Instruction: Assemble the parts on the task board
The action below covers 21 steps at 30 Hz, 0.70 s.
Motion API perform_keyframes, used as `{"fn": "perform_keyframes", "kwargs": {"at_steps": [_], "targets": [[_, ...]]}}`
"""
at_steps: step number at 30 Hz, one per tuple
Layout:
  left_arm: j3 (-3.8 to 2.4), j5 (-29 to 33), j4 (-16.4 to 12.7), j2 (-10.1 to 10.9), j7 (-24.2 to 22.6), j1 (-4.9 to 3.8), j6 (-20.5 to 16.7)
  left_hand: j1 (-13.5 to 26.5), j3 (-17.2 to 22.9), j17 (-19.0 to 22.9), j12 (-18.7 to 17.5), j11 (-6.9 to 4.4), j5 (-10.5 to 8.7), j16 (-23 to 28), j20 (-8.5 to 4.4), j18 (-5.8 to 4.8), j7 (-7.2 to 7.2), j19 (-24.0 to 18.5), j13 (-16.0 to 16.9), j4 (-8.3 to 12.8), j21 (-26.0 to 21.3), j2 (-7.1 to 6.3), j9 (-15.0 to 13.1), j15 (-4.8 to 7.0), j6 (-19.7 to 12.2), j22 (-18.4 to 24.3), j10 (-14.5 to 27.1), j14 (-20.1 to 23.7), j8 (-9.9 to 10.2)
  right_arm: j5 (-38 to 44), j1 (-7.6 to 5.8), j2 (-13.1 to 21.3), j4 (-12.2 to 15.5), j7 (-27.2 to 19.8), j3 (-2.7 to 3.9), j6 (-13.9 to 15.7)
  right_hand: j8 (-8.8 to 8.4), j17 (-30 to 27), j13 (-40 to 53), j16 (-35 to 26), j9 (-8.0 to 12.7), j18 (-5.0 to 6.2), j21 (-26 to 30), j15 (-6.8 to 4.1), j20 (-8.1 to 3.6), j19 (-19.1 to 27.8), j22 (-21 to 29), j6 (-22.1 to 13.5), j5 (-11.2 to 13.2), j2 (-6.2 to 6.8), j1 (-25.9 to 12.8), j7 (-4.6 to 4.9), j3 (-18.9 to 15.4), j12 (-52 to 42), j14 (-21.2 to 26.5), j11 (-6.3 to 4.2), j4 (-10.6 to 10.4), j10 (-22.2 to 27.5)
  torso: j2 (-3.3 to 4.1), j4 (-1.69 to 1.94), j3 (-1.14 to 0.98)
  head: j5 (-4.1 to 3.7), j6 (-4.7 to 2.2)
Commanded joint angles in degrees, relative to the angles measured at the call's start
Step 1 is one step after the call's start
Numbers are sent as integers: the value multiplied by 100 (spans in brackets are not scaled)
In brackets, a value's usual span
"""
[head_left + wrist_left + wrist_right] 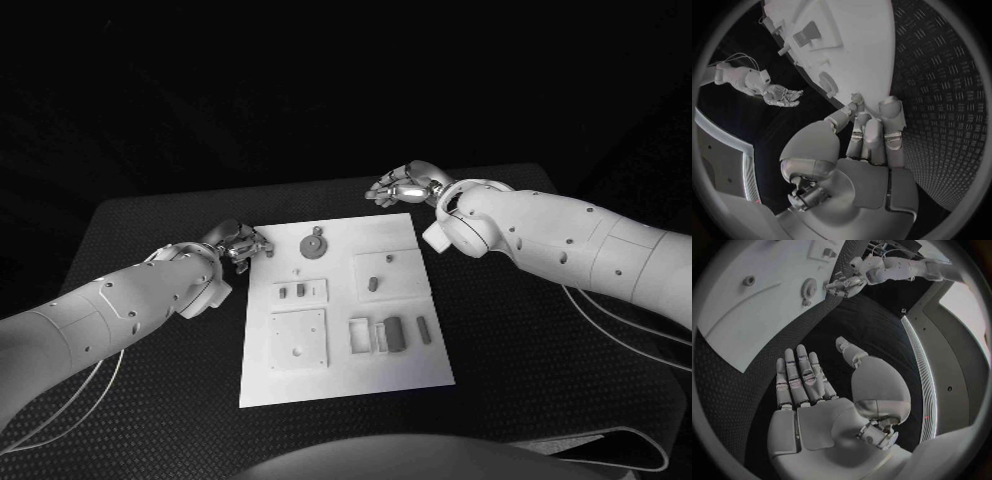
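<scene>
The white task board [411,362] lies in the middle of the table. On it are a round toothed part [312,243], two small parts in a raised block [293,292], a slotted block [375,284], a square plate [299,338] and several oblong parts [389,333]. My left hand [238,243] sits at the board's far left corner, fingers drawn together with the thumb tip against them, nothing in them; the fingertips [856,98] reach the board's edge [870,75] near the round part [828,82]. My right hand [404,185] hovers beyond the far right corner, part open, fingers [798,375] close together and slightly curled, holding nothing.
Black textured table [548,380] surrounds the board on all sides. Cables [635,335] hang from the right arm over the table's right side. The right wrist view shows the board [748,315], the round part [809,288] and my left hand [845,285] beyond it.
</scene>
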<state>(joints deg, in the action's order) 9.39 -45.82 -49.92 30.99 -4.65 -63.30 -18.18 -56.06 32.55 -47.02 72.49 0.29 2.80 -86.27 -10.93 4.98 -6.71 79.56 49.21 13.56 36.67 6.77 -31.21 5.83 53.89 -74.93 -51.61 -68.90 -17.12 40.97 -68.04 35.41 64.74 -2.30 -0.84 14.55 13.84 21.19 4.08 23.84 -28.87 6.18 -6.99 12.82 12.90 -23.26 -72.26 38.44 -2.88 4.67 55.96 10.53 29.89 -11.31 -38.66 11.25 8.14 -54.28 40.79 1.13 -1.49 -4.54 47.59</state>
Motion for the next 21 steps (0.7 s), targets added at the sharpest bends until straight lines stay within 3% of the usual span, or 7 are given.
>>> {"fn": "perform_keyframes", "kwargs": {"at_steps": [1,21], "targets": [[49,118,27,10,419,79,178,48,-7,2,37,22,-2,23,-43,335,-28,15,-11,-42,-4,6,22,-1,-67,-77,-14,-30,24,8,2,1,8,-48,1,-50,28,5,-9,-26,5,63,23,7,-16,-36,-9,-38,10,-5,-46,374,4,32,-46,-6,-25,-32,1,1,1,2,-3],[48,233,22,13,538,78,194,143,-38,-1,49,32,-2,28,-37,340,-37,19,-31,-125,-15,-35,25,-11,-84,-77,-13,-36,42,8,2,4,13,-46,1,-47,31,5,-9,-26,8,64,30,8,-15,-37,-14,-39,10,-4,-44,374,4,33,-46,-6,-24,-32,1,-1,-5,11,-7]]}}
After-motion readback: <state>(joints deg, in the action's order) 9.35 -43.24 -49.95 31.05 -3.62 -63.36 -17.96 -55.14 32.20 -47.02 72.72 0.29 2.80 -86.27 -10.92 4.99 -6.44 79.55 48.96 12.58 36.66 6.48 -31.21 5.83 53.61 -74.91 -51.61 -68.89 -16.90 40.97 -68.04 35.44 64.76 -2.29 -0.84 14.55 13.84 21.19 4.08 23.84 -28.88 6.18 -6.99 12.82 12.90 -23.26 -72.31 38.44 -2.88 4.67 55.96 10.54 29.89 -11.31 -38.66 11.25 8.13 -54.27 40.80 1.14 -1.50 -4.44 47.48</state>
